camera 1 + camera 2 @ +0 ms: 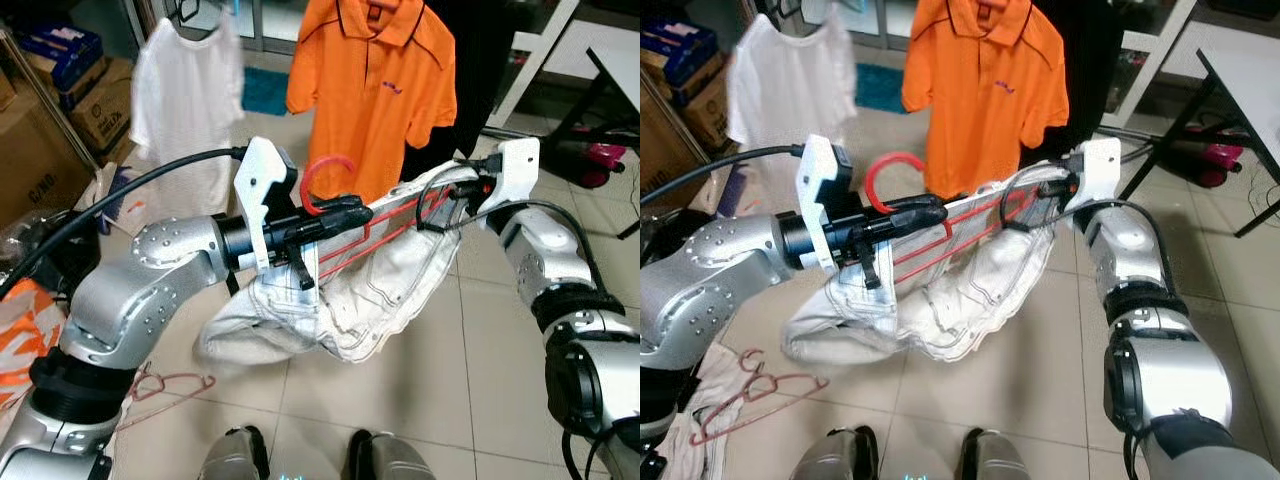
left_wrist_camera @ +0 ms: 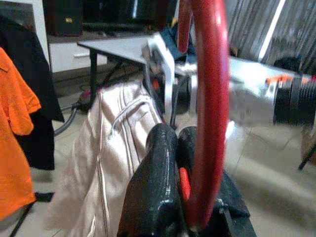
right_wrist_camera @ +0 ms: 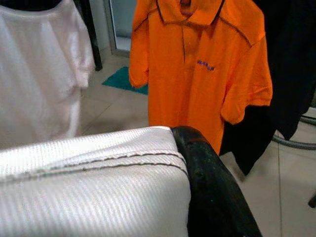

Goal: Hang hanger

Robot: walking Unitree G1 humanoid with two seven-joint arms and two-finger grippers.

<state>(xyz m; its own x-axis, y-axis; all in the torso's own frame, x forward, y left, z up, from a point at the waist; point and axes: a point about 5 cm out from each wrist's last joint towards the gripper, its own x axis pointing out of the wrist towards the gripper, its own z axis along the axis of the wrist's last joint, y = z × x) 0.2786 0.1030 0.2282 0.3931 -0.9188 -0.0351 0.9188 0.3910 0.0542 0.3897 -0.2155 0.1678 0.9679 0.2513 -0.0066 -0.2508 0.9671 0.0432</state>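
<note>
**Desk:** How far along are you?

**Me:** Partway, I judge. I have the red hanger (image 1: 352, 215) up in the air between both arms, with the pale trousers (image 1: 345, 300) draped over it and sagging toward the tiled floor (image 1: 470, 400). The left gripper (image 1: 335, 213) is clenched on the neck just under the hook, which curls upward, free. The right gripper (image 1: 470, 187) is at the far end of the hanger; its black finger (image 3: 207, 182) lies against the cloth, but whether it is pinching I cannot tell, since the fabric covers the tips.

**Desk:** What's left?

**Me:** Hooking it onto the rail. An orange polo shirt (image 1: 375, 85) and a white T-shirt (image 1: 185, 95) hang ahead of me; the rail itself is cut off at the top of my view. The hook is not on anything yet.

**Desk:** Any containers about?

**Me:** Only cardboard boxes (image 1: 45, 130) on my left. What's inside them I can't make out. A spare pink hanger (image 1: 755, 390) lies on the floor by my feet.
</note>
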